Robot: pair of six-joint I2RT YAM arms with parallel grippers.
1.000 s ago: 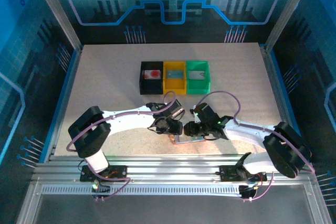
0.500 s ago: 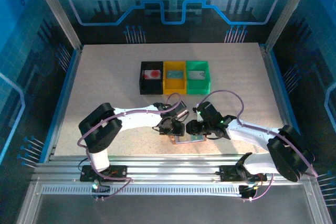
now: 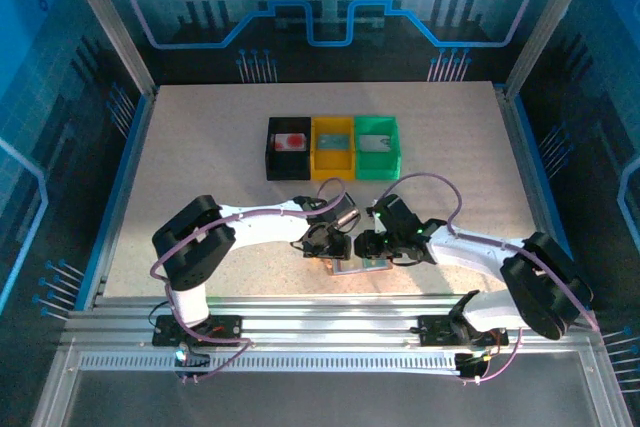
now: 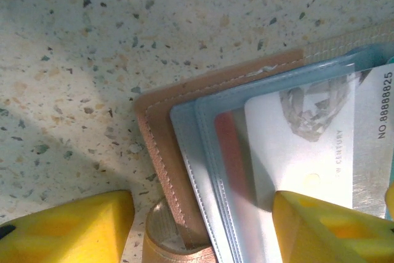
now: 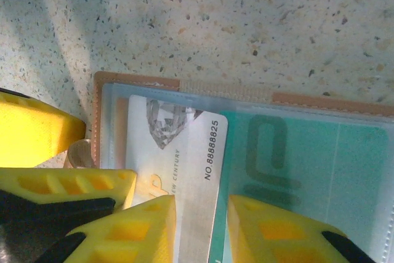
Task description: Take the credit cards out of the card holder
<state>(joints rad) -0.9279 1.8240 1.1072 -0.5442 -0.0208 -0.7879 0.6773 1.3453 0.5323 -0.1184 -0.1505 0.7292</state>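
The salmon-pink card holder (image 3: pixel 352 269) lies open near the table's front edge, under both grippers. In the left wrist view its stitched edge (image 4: pixel 161 127) and grey-blue lining show, with a white numbered card (image 4: pixel 301 146) and a red strip (image 4: pixel 226 146) under a clear sleeve. My left gripper (image 4: pixel 200 231) is open, one finger on the table, the other on the white card. In the right wrist view the white card (image 5: pixel 184 152) overlaps a teal card (image 5: pixel 308 158) in its pocket. My right gripper (image 5: pixel 202 229) stands open astride the white card's edge.
Black (image 3: pixel 272 152), yellow (image 3: pixel 318 160) and green (image 3: pixel 392 152) bins stand in a row behind the wallet, each with a card inside. The left gripper's finger (image 5: pixel 37 133) shows beside the wallet's left edge. The two grippers (image 3: pixel 325 244) (image 3: pixel 368 247) nearly touch.
The left arm's elbow has swung right and its gripper has edged closer to the wallet. The right gripper has shifted only slightly over the wallet.
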